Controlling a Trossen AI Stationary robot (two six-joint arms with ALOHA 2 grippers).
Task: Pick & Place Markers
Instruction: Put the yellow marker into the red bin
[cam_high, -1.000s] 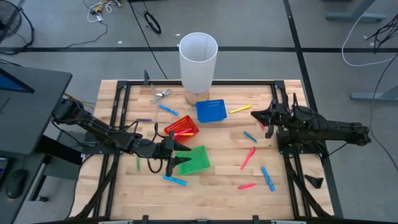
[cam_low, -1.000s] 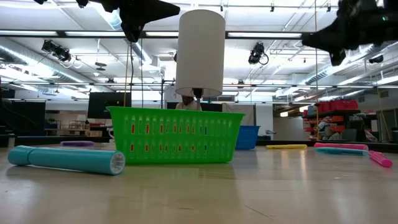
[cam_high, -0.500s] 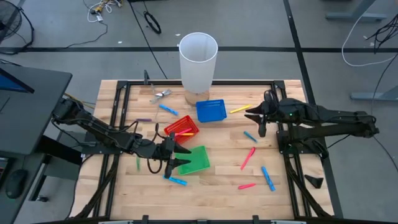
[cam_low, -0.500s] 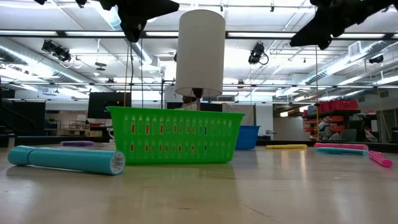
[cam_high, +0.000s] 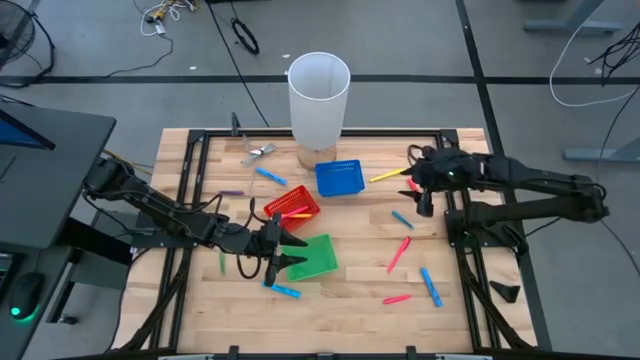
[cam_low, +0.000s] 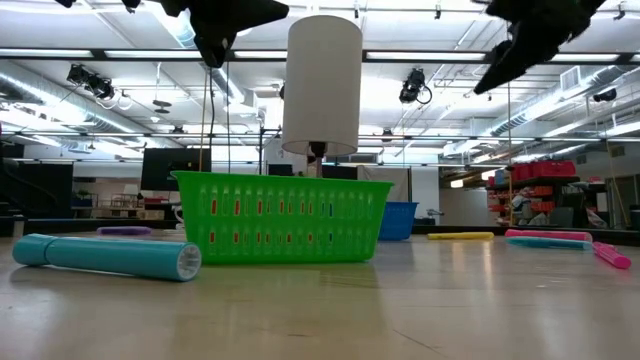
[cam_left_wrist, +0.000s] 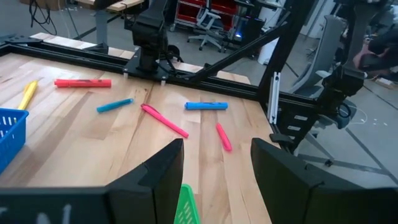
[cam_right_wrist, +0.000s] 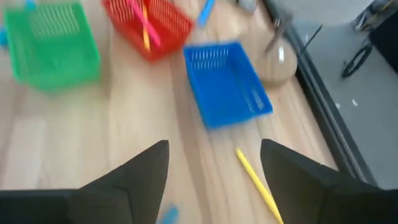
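Your right gripper (cam_high: 418, 190), fingers apart and empty, hovers near the yellow marker (cam_high: 387, 175) lying beside the blue basket (cam_high: 338, 177). Descending off-centre risks nudging the marker against that basket.

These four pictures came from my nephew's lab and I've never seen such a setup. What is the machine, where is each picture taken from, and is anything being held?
It is a robot with two dark arms at a wooden table. One picture looks straight down, one looks level across the tabletop, and two come from cameras on the arms' wrists. The left hand hangs open beside the green basket; the right hand hangs open near a yellow marker. Neither holds anything. Pink and blue markers lie scattered, such as a pink one. The red basket already holds markers, the blue basket stands by a tall white cylinder.
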